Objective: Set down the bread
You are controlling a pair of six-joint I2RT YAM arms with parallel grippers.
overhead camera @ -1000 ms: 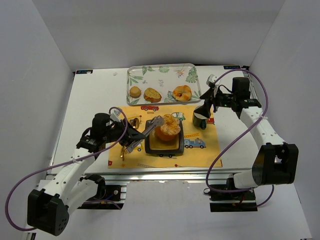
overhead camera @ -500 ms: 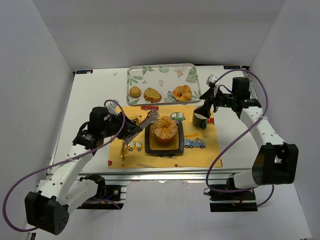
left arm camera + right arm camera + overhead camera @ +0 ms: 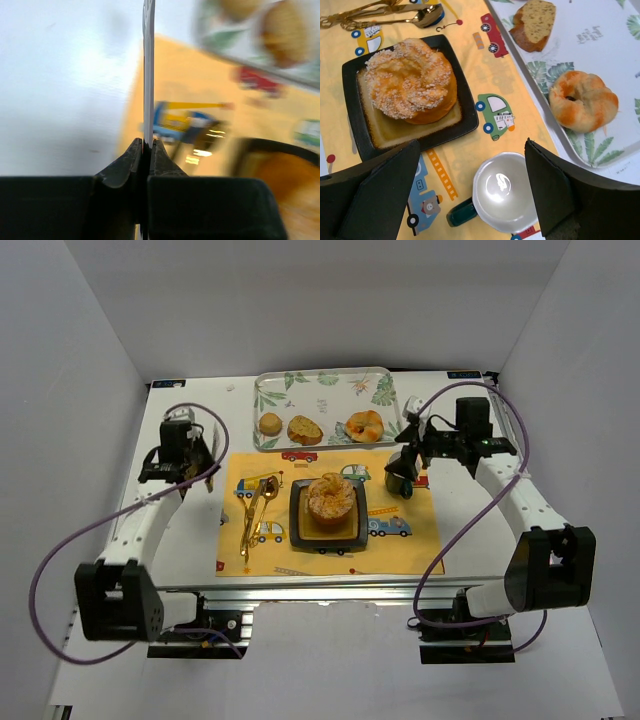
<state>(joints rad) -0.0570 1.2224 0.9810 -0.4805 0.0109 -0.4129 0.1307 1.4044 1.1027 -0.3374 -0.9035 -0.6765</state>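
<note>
Bread [image 3: 411,80] on black square plate [image 3: 350,125], middle of yellow mat [image 3: 400,545]. Left gripper [image 3: 148,75]: jaws pressed together; its view blurred, background smeared. Right gripper [image 3: 470,150]: jaws spread wide above cup [image 3: 502,192], finger bases cut off.

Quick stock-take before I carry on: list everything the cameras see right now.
bread: one, golden-orange, on the plate
plate: one, black, middle of the mat
mat: one, yellow with cars, on the table
cutlery: few pieces, gold, on mat left of plate
mug: one, dark green, right part of mat
tray: one, white with leaves, behind the mat
small bun: one, tan, tray's left
toast slice: one, brown, tray's middle
donut: one, orange-glazed, tray's right
table: one, white, under everything
left hand: shut, holding a metal utensil, left of mat
right hand: open, above mug
</note>
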